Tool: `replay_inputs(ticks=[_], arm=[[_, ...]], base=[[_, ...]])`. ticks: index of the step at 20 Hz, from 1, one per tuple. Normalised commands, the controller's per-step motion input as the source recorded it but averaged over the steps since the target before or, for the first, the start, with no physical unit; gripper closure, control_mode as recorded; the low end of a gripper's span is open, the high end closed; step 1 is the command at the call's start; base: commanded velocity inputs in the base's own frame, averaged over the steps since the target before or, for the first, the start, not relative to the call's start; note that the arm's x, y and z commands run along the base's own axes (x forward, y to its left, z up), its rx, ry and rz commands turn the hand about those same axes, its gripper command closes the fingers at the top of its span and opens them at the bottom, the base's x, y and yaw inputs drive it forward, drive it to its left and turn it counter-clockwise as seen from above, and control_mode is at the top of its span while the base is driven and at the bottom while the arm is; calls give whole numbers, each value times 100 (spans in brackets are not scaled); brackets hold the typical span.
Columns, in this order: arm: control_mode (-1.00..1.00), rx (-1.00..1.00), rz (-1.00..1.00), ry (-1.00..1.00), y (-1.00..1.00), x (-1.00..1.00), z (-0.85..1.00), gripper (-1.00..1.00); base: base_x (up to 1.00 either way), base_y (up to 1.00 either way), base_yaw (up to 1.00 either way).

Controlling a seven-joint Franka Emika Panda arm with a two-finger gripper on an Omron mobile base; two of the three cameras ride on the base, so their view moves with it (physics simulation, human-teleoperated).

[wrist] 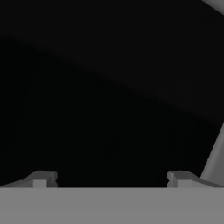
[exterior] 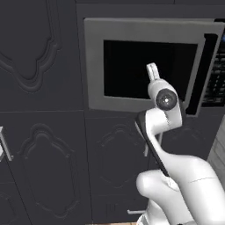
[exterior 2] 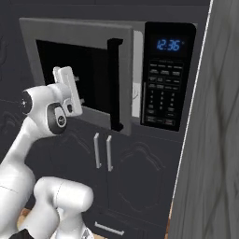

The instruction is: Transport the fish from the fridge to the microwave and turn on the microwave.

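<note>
The gripper (wrist: 109,177), fingers spread wide and holding nothing, presses toward the dark window just ahead, presumably to push the slightly ajar microwave (exterior 2: 126,32) door closed. The fish's whereabouts cannot be told; keypad (exterior 2: 162,93) lies to its right.

The arm (exterior: 176,176) is showing smooth, rounded white shells, a dark round joint cap and a black seam band.

Dim, flat rendered light across the dark kitchen wall

The microwave (exterior 2: 126,74) clock is glowing blue on the right; its dark window is swallowing detail, and the hand view is showing near-black with soft grey gradients. Edges are looking slightly soft, with no glare.
</note>
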Motion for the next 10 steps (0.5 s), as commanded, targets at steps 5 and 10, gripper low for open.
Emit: replay_inputs(ticks=[5, 10], arm=[[-100, 3, 21, 1, -19, 77, 0, -100], [-100, 8, 13, 16, -1, 64, 10, -100]], base=[[0, 0, 0], [0, 0, 0]])
